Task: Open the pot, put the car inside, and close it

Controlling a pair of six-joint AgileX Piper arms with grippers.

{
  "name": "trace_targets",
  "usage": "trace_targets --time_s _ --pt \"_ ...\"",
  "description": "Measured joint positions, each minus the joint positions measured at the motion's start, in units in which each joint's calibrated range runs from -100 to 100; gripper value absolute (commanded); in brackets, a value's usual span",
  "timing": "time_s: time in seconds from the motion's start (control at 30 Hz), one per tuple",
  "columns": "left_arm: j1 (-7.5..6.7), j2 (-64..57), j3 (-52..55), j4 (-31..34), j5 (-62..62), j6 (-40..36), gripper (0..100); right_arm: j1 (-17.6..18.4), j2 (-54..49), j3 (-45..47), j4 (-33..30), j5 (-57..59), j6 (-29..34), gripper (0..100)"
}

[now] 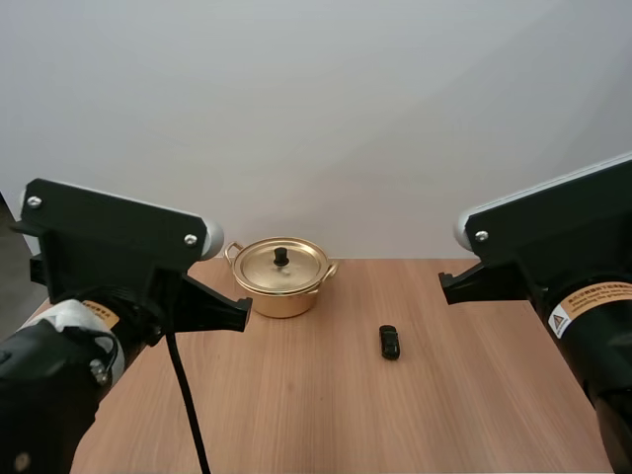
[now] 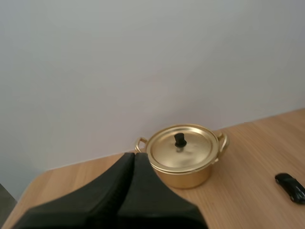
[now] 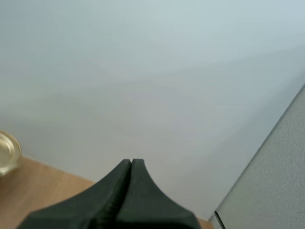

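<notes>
A gold pot (image 1: 280,288) stands at the back of the wooden table, its lid (image 1: 280,265) on, with a black knob (image 1: 281,256) in the middle. A small black toy car (image 1: 390,342) lies on the table to the pot's right, nearer the front. In the left wrist view my left gripper (image 2: 133,156) is shut on nothing, its fingers together as one dark wedge, short of the pot (image 2: 183,160); the car (image 2: 291,187) lies off beside it. My right gripper (image 3: 131,162) is also shut on nothing, raised and aimed at the wall, with the pot's rim (image 3: 6,152) off to one side.
Both arms hang high at the near corners of the wooden table (image 1: 395,415). A pale wall rises just behind the table's back edge. A grey panel (image 3: 271,181) stands beside the table on the right gripper's side.
</notes>
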Motion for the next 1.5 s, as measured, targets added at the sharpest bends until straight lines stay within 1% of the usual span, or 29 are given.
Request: trace_targets --time_s 0.1,0.2,0.3,0.37,0.4,0.43,0.5,0.6,0.67,0.7,0.73,0.83,1.0,1.17,1.27,1.5 --pt "0.06 6.0 -2.9 -5.0 1.2 4.4 0 -0.1 2.8 0.0 2.4 8.3 -4.7 0" --pt "0.06 11.5 -8.2 -9.7 3.9 8.7 0 -1.1 3.3 0.0 7.1 16.3 -9.0 0" --pt "0.06 17.1 -14.4 -11.4 9.3 13.1 0 -2.3 3.3 0.0 12.5 23.7 -13.4 0" --pt "0.06 20.7 -18.2 -11.5 11.5 14.7 0 -3.1 3.3 0.0 16.0 26.9 -16.4 0" --pt "0.06 22.7 -20.2 -11.4 12.0 15.1 4 -3.5 3.3 0.0 17.5 27.9 -17.5 0" --pt "0.06 24.6 -22.0 -11.7 11.9 15.3 11 -3.8 3.3 0.0 19.3 28.3 -18.3 0" --pt "0.06 28.7 -24.7 -13.1 11.9 15.2 28 -4.2 3.3 0.0 22.4 27.9 -19.1 0" --pt "0.06 34.5 -27.5 -14.8 11.9 15.2 62 -4.2 3.3 -0.2 27.8 27.7 -19.0 0" --pt "0.06 38.5 -29.0 -15.1 11.9 15.0 76 -4.2 3.3 -0.4 31.3 27.4 -19.0 0" --pt "0.06 40.2 -29.7 -15.1 11.9 14.3 81 -4.2 3.3 -0.4 32.6 27.4 -19.0 0" --pt "0.06 42.3 -30.4 -15.1 11.9 13.5 83 -4.2 3.3 -0.4 33.5 27.4 -19.0 0" --pt "0.06 48.3 -32.6 -15.1 12.6 11.7 83 -4.9 3.3 -0.4 34.6 28.4 -19.0 0" --pt "-0.28 57.7 -36.6 -15.7 15.3 11.6 83 -6.3 3.3 -0.4 34.7 28.5 -19.0 0" --pt "-0.98 67.6 -40.4 -15.8 15.1 11.6 83 -6.3 3.3 -0.4 34.7 28.5 -19.0 0" --pt "-1.52 73.2 -41.0 -15.9 12.6 11.5 83 -6.3 3.3 -0.4 34.7 28.5 -19.0 0" --pt "-1.52 86.8 -42.0 -16.1 3.2 12.0 83 -7.0 3.3 -0.4 34.9 28.5 -19.0 0"
